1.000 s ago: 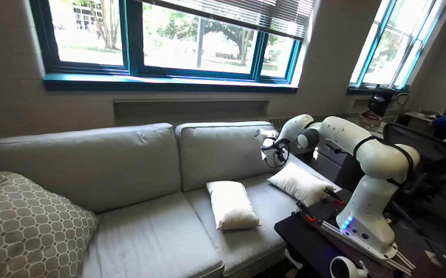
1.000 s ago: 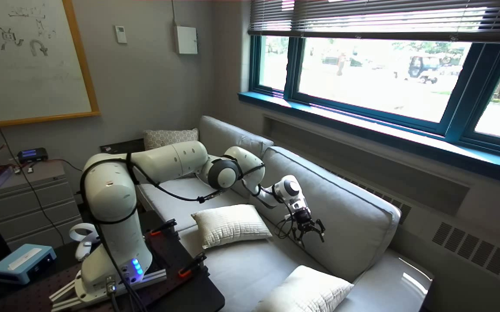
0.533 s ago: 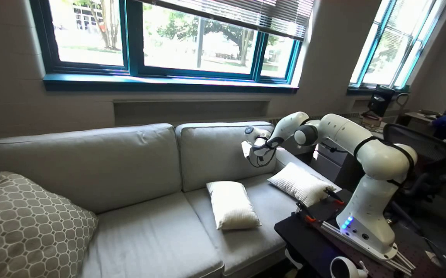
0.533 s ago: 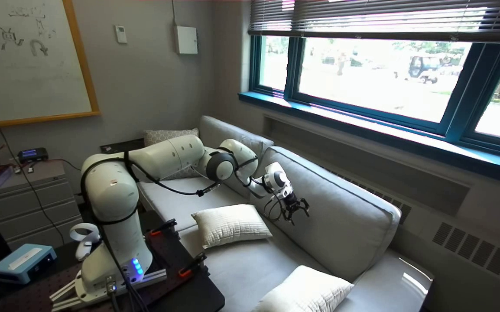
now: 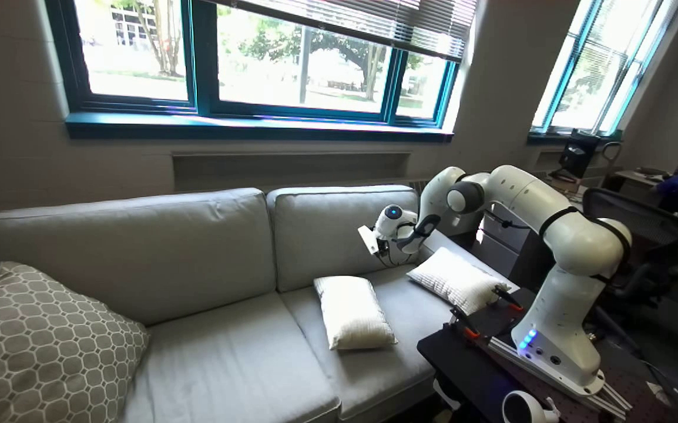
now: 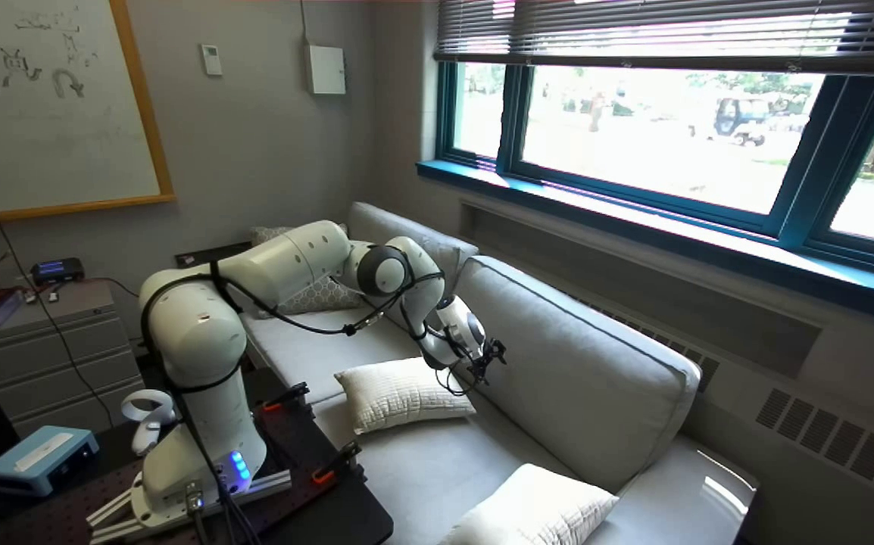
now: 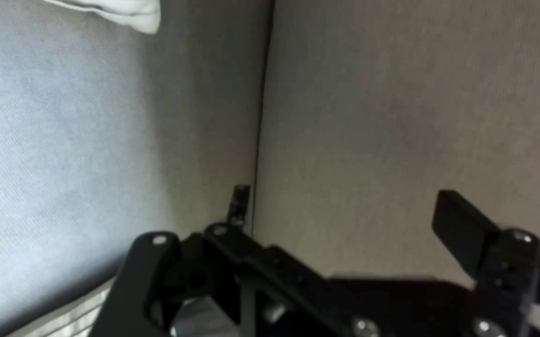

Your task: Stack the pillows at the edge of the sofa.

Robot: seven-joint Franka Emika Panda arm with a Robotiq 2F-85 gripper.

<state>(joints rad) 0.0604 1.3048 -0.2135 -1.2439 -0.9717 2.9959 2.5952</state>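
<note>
The fingers [image 7: 462,229] stand spread, grasping nothing, before the backrest [image 5: 327,235] of the sofa [image 5: 210,352]. The middle pillow [image 5: 353,314] lies on the seat [image 6: 437,473]; the end pillow [image 5: 459,279] lies near the armrest [image 6: 687,488]. For the presumed step, a grasp of the middle pillow, the fingers are best lowered astride one edge, pinched well into the filling, and raised clear of the end pillow before release, centred, upon it.
</note>
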